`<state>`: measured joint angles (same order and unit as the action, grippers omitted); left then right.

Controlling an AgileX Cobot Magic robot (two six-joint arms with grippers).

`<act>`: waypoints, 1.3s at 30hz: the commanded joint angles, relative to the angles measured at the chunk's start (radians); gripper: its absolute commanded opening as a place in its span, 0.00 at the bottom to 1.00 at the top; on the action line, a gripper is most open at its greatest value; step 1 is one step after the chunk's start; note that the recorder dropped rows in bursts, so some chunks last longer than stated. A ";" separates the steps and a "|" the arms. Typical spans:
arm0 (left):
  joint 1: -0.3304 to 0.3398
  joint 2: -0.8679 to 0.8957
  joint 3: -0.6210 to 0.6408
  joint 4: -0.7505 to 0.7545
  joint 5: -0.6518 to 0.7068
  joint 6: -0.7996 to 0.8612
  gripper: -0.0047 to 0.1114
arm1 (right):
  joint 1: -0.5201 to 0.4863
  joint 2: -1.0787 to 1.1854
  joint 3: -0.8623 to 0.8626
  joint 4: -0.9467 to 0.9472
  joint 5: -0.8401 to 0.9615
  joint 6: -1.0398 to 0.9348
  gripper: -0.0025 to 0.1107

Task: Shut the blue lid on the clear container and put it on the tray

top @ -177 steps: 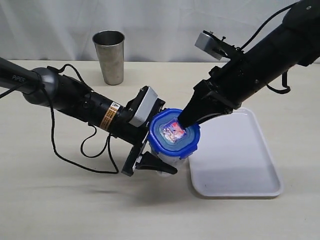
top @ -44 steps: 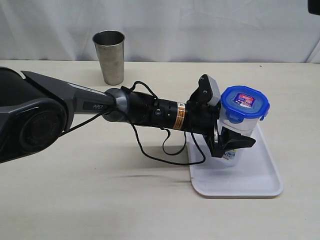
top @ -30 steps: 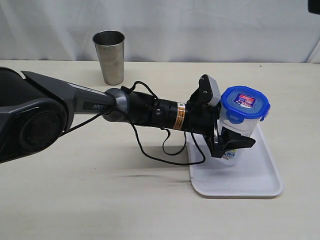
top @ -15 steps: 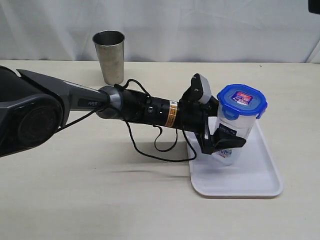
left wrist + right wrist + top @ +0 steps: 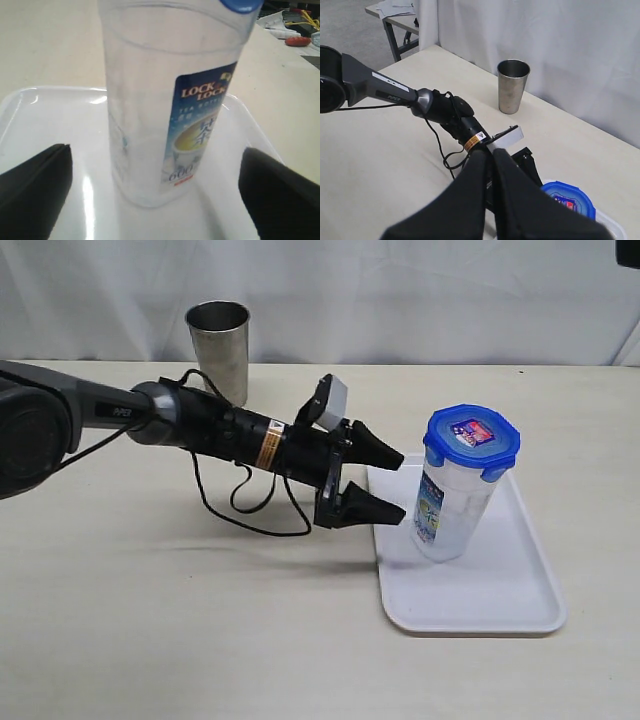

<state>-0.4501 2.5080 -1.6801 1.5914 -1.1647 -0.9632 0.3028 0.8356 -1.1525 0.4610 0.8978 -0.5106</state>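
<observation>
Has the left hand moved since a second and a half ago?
Yes. The left hand has opened and pulled back leftward, toward the left edge of the tray, leaving the clear container standing on it.

the clear container point(image 5: 452, 505) stood upright on its base inside the tray point(image 5: 500, 600), toward the left half of it as the exterior view shows. it was tall, translucent and slightly tapered, and it looked empty. a blue-and-yellow printed label ran down its side, with "lock lock" in pale letters near the top. the blue lid point(image 5: 471, 437) sat level on the container's mouth – bright blue, rounded-octagonal, a small red-and-white sticker at its centre. the snap tabs that showed hung folded down over the rim. the tray lay flat – white, rectangular, with rounded corners and a low raised rim, much wider than the container's foot.
</observation>
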 commanded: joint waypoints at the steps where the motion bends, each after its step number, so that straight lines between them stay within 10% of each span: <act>1: 0.044 -0.041 0.002 0.031 -0.007 -0.050 0.74 | 0.001 -0.006 0.002 -0.002 -0.002 0.002 0.06; 10: 0.091 -0.190 0.012 0.153 0.012 -0.323 0.04 | 0.001 -0.066 0.028 -0.002 -0.006 0.002 0.06; 21: 0.129 -0.456 0.127 0.153 0.302 -0.606 0.04 | 0.001 -0.376 0.232 -0.006 -0.127 0.002 0.06; 32: 0.129 -0.934 0.484 0.153 1.020 -0.637 0.04 | 0.001 -0.742 0.420 -0.006 -0.202 0.060 0.06; 39: 0.129 -1.379 0.763 0.153 1.098 -0.637 0.04 | 0.001 -0.836 0.545 0.019 -0.213 0.107 0.06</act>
<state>-0.3236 1.2440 -0.9939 1.7496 -0.1097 -1.5919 0.3028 0.0046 -0.6435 0.4641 0.6709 -0.4116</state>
